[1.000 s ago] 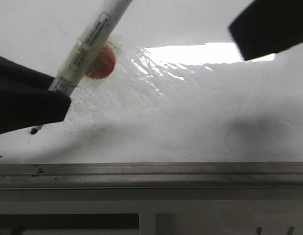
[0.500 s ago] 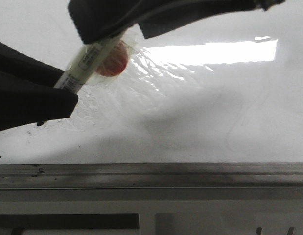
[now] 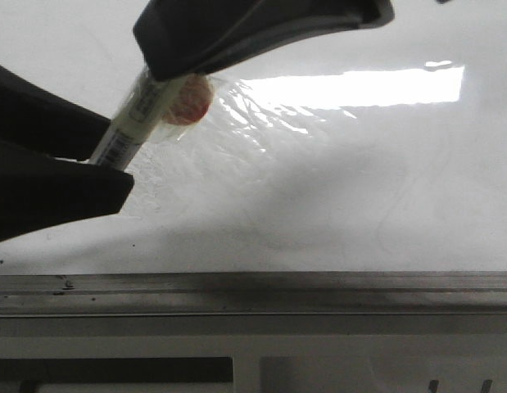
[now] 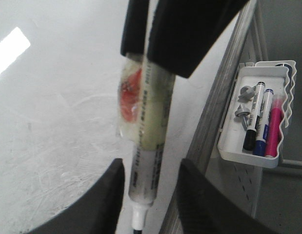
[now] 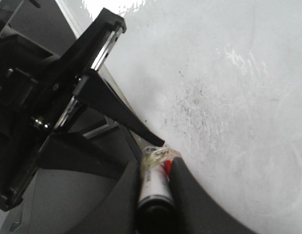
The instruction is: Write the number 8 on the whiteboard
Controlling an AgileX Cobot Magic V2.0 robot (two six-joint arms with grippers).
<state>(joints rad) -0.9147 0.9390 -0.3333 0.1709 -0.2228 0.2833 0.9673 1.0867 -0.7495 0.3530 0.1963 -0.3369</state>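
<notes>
The whiteboard (image 3: 359, 180) is glossy white with glare and faint grey smudges; no black number 8 shows on it. A marker (image 3: 138, 115) with a red disc (image 3: 192, 102) taped to it leans over the board. My right gripper (image 3: 167, 70) is shut on the marker's upper end, also seen in the right wrist view (image 5: 155, 180). My left gripper (image 4: 151, 180) is open, its jaws standing either side of the marker's (image 4: 148, 156) lower end with gaps. The marker's tip is hidden in the front view but shows in the left wrist view.
A grey metal rail (image 3: 253, 291) runs along the board's near edge. A white tray (image 4: 243, 156) beside the rail holds black, blue and pink markers and small grey parts. The left arm's black mechanism (image 5: 68, 97) sits close to the right gripper.
My right gripper came in from the upper right and closed on the marker's upper end. The marker shifted slightly up and right, and its tip went out of sight in the front view.
</notes>
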